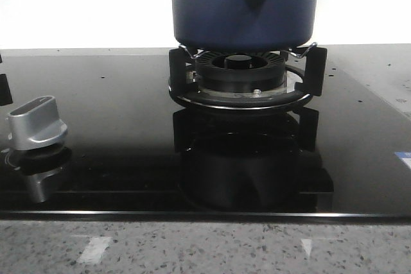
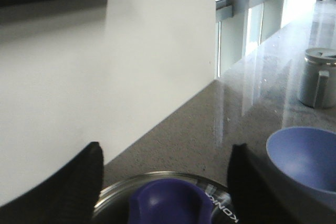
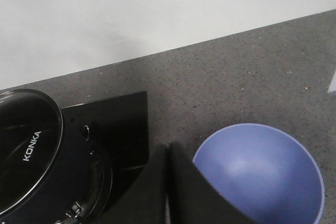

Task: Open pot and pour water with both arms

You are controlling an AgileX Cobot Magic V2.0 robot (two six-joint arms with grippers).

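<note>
Bowl (image 3: pixel 257 174) just beside pot (image 1: pixel 244 4)

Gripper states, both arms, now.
Left gripper: open, fingers either side of the lid knob, not closed on it.
Right gripper: shut, holding nothing.

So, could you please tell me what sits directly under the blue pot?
The pot rests on thin wire supports over a black ring burner, which stands on the glossy black cooktop. The burner's centre shows no flame; the pot's underside itself is hidden.
</note>
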